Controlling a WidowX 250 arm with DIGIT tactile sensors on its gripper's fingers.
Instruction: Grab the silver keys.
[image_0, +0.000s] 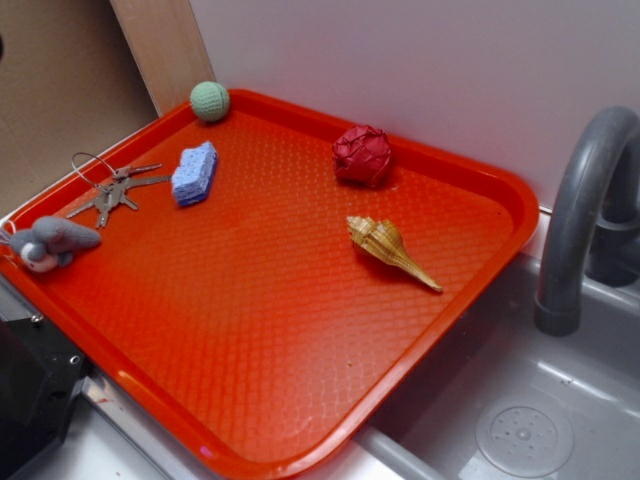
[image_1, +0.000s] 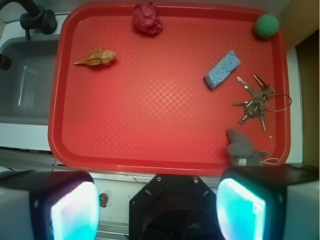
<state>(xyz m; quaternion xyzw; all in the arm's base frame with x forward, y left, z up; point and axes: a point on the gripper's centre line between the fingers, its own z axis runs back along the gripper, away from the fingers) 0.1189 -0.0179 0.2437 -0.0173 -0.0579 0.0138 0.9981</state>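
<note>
Looking straight down at the red tray (image_1: 150, 125). The silver keys (image_1: 255, 102) sit fanned out near the tray's right edge, just right of the blue sponge (image_1: 222, 69) and above the grey plush mouse (image_1: 242, 147). A green ball (image_1: 266, 25), crumpled red ball (image_1: 146, 19) and shell (image_1: 96, 57) lie further off. The gripper (image_1: 159, 207) hangs well clear, pads (image_1: 75, 212) wide apart.
</note>
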